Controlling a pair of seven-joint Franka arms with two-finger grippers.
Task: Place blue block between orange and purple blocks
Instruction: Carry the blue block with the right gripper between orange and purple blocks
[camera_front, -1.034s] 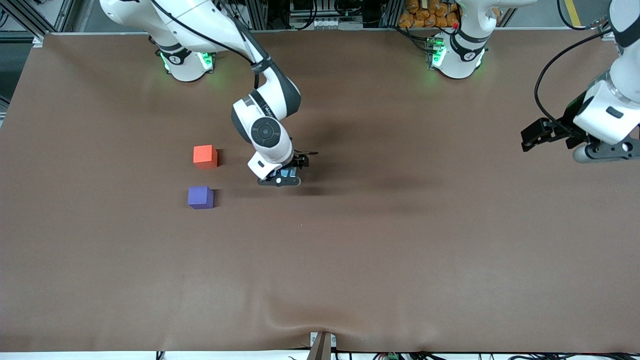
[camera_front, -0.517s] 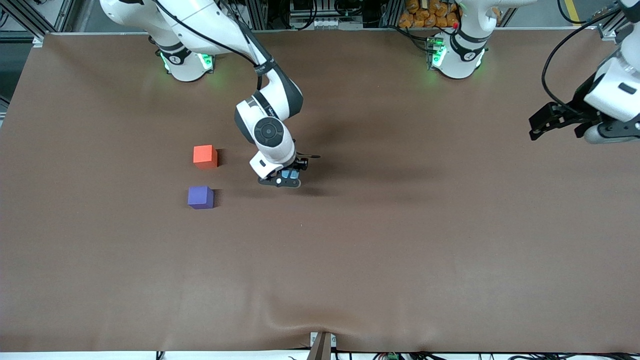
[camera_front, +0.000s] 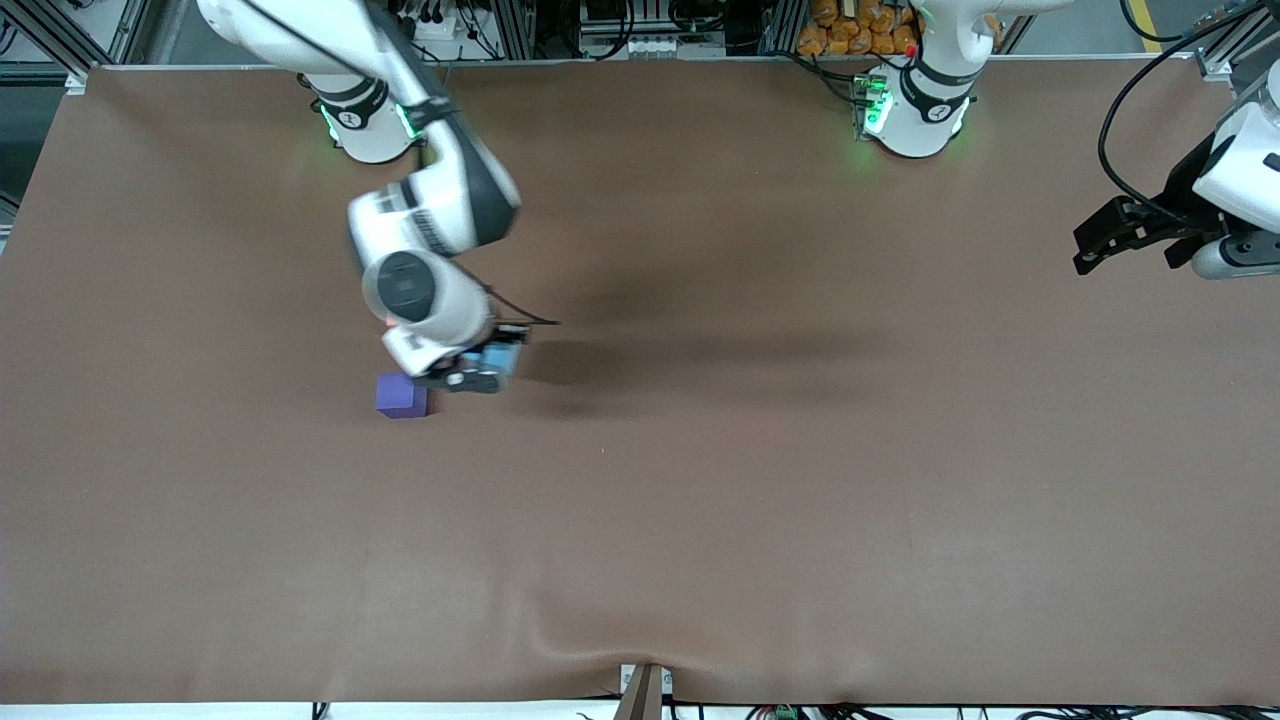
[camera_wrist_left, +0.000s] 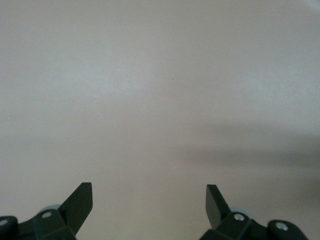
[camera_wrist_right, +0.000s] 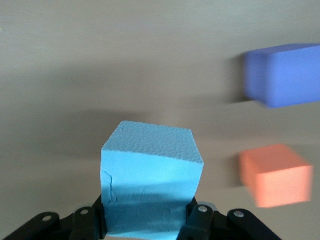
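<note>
The right gripper (camera_front: 480, 372) is closed on the blue block (camera_wrist_right: 150, 182) and has carried it off the table (camera_front: 800, 500) toward the two cubes. It now hangs just beside the purple block (camera_front: 401, 396). The orange block (camera_wrist_right: 276, 175) is mostly hidden under the arm in the front view, probably unmoved. Next it must lower into their gap. The left gripper (camera_wrist_left: 149, 200) waits wide open and empty over the table's left-arm end.

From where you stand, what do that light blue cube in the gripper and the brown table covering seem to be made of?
The light blue cube, held in the right gripper, looks like matte foam: its faces show a fine pebbled grain and faint creases, with no shine. The brown table covering seems to be a soft matte sheet, perhaps cloth or paper: it ripples near the front edge. Neither is certain by look alone.
</note>
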